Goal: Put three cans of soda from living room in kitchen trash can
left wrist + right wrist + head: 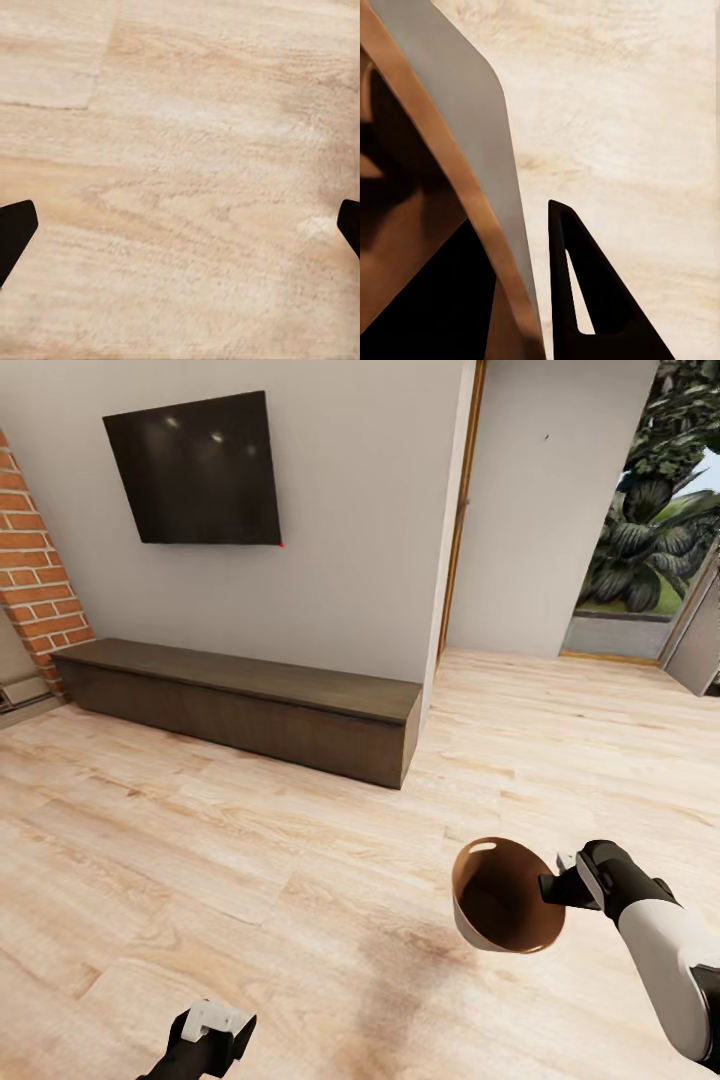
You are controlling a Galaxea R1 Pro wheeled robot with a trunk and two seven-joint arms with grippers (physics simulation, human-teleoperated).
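Observation:
The tash can [472, 928], a small grey tapered bucket with a brown-orange inside, hangs tilted above the wood floor at the lower right of the head view. My right gripper [553, 887] is shut on its rim. In the right wrist view the grey wall [457, 112] runs between the fingers, with one dark finger [566, 277] outside it. Nothing shows in the part of the inside that I can see. My left gripper [215, 1025] is low at the bottom left, open over bare floor, its fingertips [15, 229] spread wide. The cans of soda are out of view.
A long dark low cabinet [250, 700] stands against the wall ahead, under a wall-mounted TV [195, 470]. A brick wall [35, 580] is at the left. A passage [540, 560] opens at the right toward a doorway with plants [650, 550]. Light plank floor [300, 860] lies around me.

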